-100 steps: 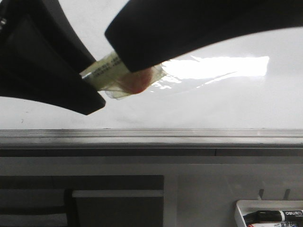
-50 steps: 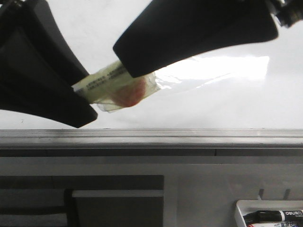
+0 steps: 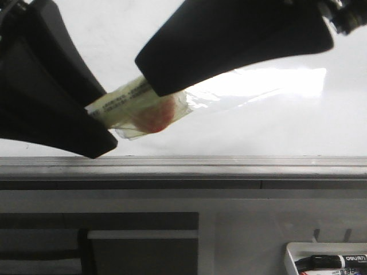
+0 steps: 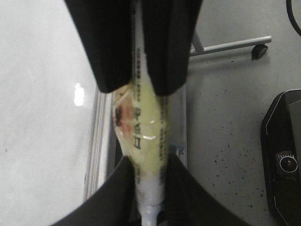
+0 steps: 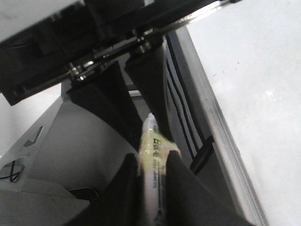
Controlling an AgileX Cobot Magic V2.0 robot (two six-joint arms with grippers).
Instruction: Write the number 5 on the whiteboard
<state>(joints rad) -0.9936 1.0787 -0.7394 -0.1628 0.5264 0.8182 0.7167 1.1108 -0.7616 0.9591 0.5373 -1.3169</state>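
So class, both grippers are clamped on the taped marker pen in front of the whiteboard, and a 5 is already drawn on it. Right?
Not quite: no 5 shows on the whiteboard in the front view. Both the left gripper and right gripper do clamp the marker pen.

Large glossy white whiteboard [image 3: 241, 123], flat, with a grey metal frame edge [image 3: 229, 166] along its near side. Surface bears a bright glare patch. No drawn number 5 can be made out on it.

Both pincers clamp a taped yellowish marker [image 4: 143, 141] beside the whiteboard [image 4: 42, 94] frame edge.
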